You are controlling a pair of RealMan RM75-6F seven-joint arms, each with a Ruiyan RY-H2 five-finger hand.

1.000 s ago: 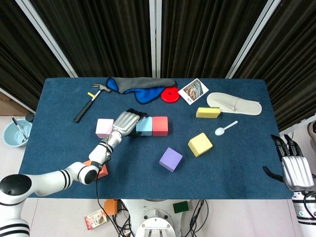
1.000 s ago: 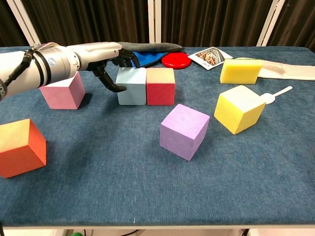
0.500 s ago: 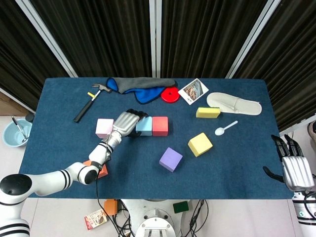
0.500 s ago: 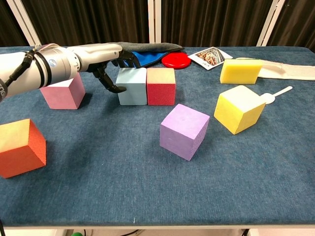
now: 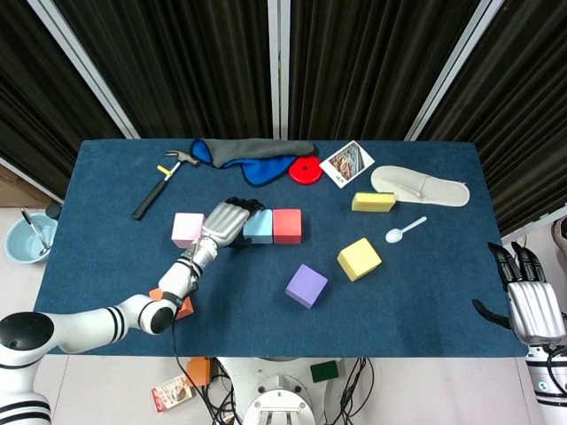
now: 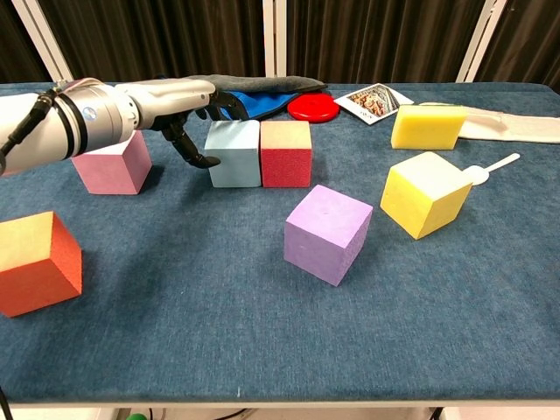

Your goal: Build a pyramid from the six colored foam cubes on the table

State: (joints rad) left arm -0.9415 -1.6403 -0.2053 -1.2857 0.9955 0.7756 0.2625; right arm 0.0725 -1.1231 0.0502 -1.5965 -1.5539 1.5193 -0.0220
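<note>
The left hand [image 6: 188, 109] sits with fingers apart, holding nothing, beside the blue cube [image 6: 234, 153] mid-frame, which touches the red cube [image 6: 286, 153]. The right hand [image 5: 530, 301] hangs spread, lower right.

The left hand [image 6: 188, 109] draws slightly back from the light blue foam cube [image 6: 234, 153], its fingertips [image 6: 208, 161] now just clear of it.

Matt foam cubes [image 6: 328, 233] on napped cloth table [image 6: 262, 332]
</note>
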